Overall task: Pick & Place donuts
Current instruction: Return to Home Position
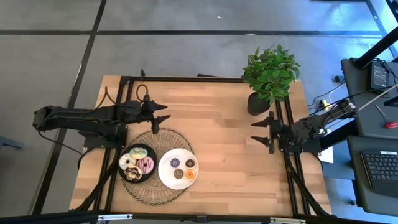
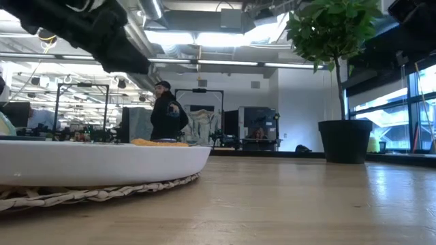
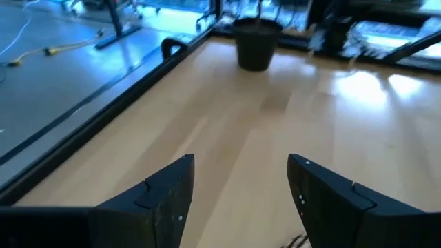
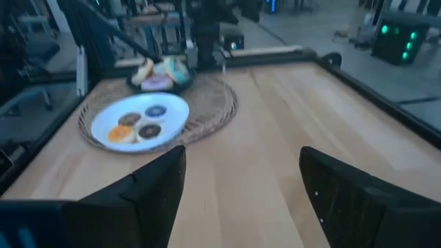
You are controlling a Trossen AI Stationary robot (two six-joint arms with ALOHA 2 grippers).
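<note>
Small ring donuts lie on two plates on a round woven mat (image 1: 163,143). The black plate (image 1: 131,178) holds several donuts (image 1: 145,165), white, pink and green iced. The white plate (image 1: 166,174) holds several more donuts (image 1: 189,163), purple, dark, brown and orange; the right wrist view shows them too (image 4: 148,129). My left gripper (image 1: 164,116) hovers open just beyond the mat's far edge, empty (image 3: 241,179). My right gripper (image 1: 258,132) waits open near the table's right edge, empty (image 4: 241,172).
A potted plant (image 1: 269,74) in a dark pot (image 1: 257,103) stands at the table's far right, close to my right arm. Bare wood (image 1: 224,155) lies between the mat and my right gripper. A person (image 2: 167,112) stands in the room beyond the table.
</note>
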